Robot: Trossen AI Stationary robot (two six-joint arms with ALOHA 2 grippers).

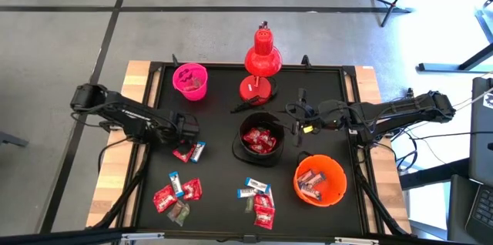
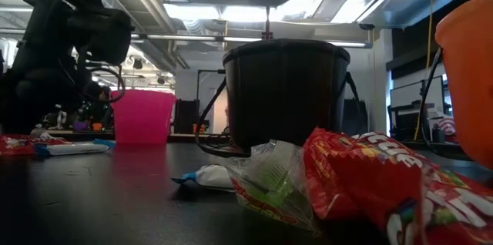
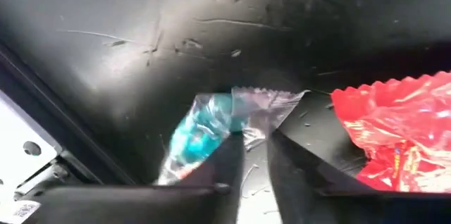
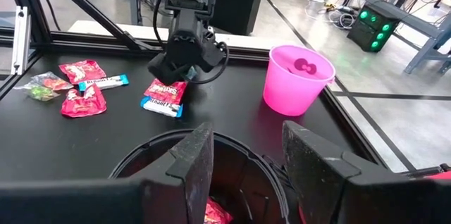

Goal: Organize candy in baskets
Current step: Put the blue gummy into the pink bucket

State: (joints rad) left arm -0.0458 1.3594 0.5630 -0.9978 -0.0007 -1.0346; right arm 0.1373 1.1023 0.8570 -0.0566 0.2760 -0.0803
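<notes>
Teal candy in a clear wrapper sits pinched between the left gripper's [image 3: 254,139] nearly closed fingers

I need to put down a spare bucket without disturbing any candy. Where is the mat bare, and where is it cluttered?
Bare: the left strip between the pink bucket and the left claw, and the right rear corner behind the right claw. Crowded: the front edge, with loose candy beside the orange bucket, and the middle around the black bucket and lamp.
</notes>
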